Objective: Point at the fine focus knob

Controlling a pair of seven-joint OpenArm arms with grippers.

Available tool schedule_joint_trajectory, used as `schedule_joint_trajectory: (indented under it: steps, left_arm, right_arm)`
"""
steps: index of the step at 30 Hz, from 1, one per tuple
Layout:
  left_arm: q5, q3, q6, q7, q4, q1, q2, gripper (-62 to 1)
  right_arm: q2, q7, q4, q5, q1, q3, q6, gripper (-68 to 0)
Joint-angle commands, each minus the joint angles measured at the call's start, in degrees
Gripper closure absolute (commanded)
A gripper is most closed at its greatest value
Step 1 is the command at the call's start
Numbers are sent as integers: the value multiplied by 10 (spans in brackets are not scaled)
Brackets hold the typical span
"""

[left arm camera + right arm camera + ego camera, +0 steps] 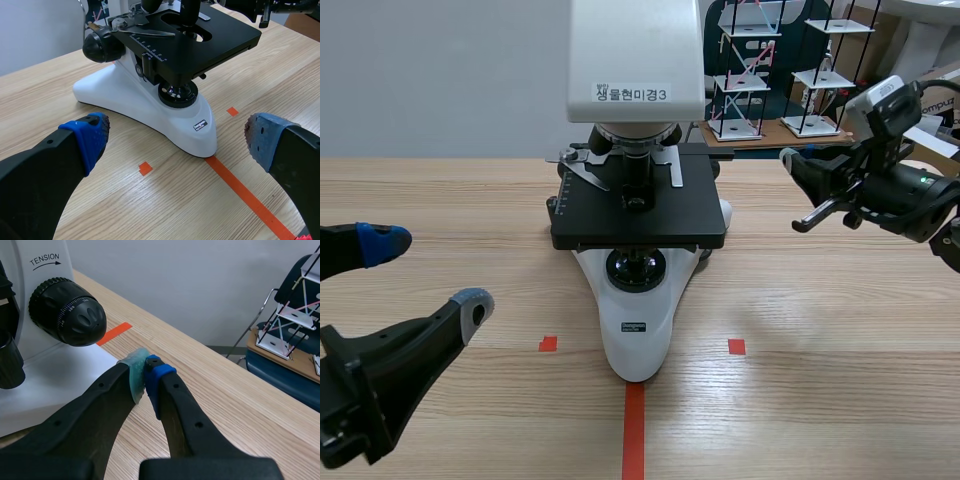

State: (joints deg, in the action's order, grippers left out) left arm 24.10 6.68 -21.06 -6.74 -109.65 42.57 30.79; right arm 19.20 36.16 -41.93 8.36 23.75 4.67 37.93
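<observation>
The microscope sits in the middle of the table. Its fine focus knob, the smaller black cap with the scale ring, sticks out of the side that faces the right arm. The right pincer has its fingers pressed together on nothing. Its tip is near the knob but apart from it, and aimed at it, I'd say, though the angle is hard to read. So the pointing looks done: the closed tip is held still, pointing at the knob. The left pincer hangs low with its fingers wide apart, short of the microscope's base and touching nothing.
</observation>
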Motion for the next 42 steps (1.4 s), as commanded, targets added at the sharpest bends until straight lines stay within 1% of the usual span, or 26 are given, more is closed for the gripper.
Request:
schedule_joint_trajectory:
  steps: [1,9,42]
  left_arm:
    - [5,4,0,-10,-7,4,-3,-568]
    - [5,4,0,-10,-7,4,-3,-568]
    - [5,4,0,-10,-7,4,-3,-568]
  right_arm:
    - [6,8,-10,-10,5,-5,-2,-2]
    - [6,0,-10,-10,5,-5,-2,-2]
    - [6,-5,-10,-10,5,-5,-2,-2]
